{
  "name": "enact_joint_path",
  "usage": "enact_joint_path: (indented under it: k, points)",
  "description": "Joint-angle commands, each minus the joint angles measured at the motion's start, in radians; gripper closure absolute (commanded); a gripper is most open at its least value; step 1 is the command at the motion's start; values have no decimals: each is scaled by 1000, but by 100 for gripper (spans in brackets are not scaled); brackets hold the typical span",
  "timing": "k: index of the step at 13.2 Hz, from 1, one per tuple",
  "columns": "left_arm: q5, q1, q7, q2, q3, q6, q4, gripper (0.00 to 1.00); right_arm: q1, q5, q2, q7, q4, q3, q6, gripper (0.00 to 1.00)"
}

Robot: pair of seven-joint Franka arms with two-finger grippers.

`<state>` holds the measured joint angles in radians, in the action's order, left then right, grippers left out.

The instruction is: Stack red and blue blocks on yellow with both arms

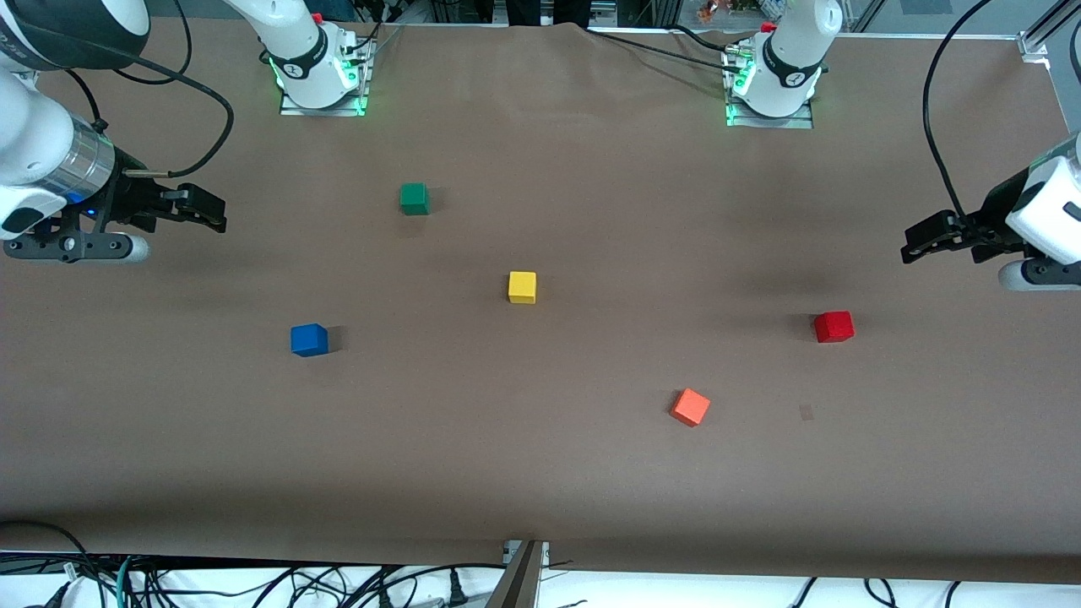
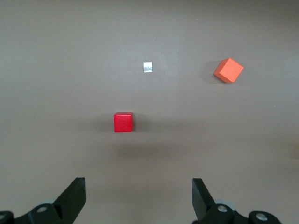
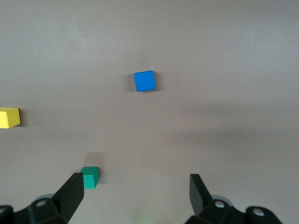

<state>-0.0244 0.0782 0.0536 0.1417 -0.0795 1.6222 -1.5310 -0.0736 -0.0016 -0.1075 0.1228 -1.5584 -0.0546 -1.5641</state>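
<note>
The yellow cube [image 1: 522, 287] sits mid-table; it also shows in the right wrist view [image 3: 9, 117]. The blue cube [image 1: 309, 339] lies toward the right arm's end, nearer the front camera than the yellow; it also shows in the right wrist view [image 3: 144, 81]. The red cube [image 1: 833, 326] lies toward the left arm's end and shows in the left wrist view [image 2: 123, 122]. My right gripper [image 1: 209, 213] is open and empty, up over the table's right-arm end [image 3: 136, 192]. My left gripper [image 1: 919, 241] is open and empty, up over the left-arm end [image 2: 139, 196].
A green cube [image 1: 414, 198] sits farther from the front camera than the yellow one, also in the right wrist view [image 3: 90, 177]. An orange-red cube [image 1: 690, 407] lies nearer the front camera, also in the left wrist view [image 2: 228, 70]. A small pale patch [image 2: 147, 67] marks the brown cloth.
</note>
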Motion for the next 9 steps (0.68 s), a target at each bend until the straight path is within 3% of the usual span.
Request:
enact_joint_path:
  k: [1,4,9]
  points:
    - [-11,29,-11,74,1,1,69,0,1,15,11,1,3,-4,-1,0]
    - [1,29,-9,162,3,4,104,0,0,17,11,1,4,-4,-1,0]
    - [26,55,-5,309,1,166,46,0,-29,14,8,2,26,-2,-7,0]
